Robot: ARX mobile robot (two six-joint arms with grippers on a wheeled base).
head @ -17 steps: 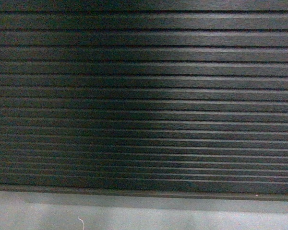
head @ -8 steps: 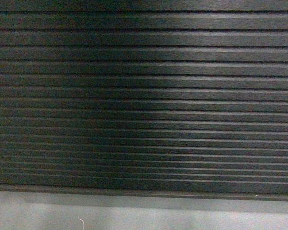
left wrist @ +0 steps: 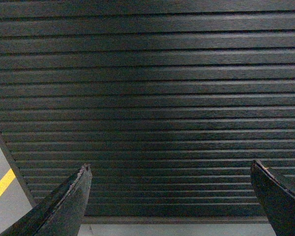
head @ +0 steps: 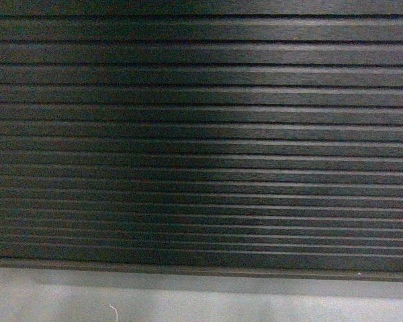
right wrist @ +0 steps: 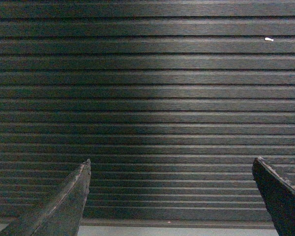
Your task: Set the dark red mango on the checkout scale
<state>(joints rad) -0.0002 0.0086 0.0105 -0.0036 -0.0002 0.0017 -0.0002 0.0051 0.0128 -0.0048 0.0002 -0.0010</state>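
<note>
Both arms hang low in front of the robot, facing the ribbed black front panel of the checkout (head: pixel 201 134), which fills all three views; this reads as a carrying or waiting posture with the base drawn up close to the counter, not a reach. The left gripper (left wrist: pixel 172 196) has its jaws spread wide with nothing between them, and the right gripper (right wrist: pixel 172 194) is likewise released and empty. The dark red mango and the scale appear in no view, so they probably lie above the frame on the counter top or elsewhere; the cameras would need to rise or turn to find them. Below the panel runs a strip of pale grey floor (head: pixel 201 302), and at the far left of the left wrist view a yellow floor line (left wrist: pixel 0 188) passes the counter's end.
</note>
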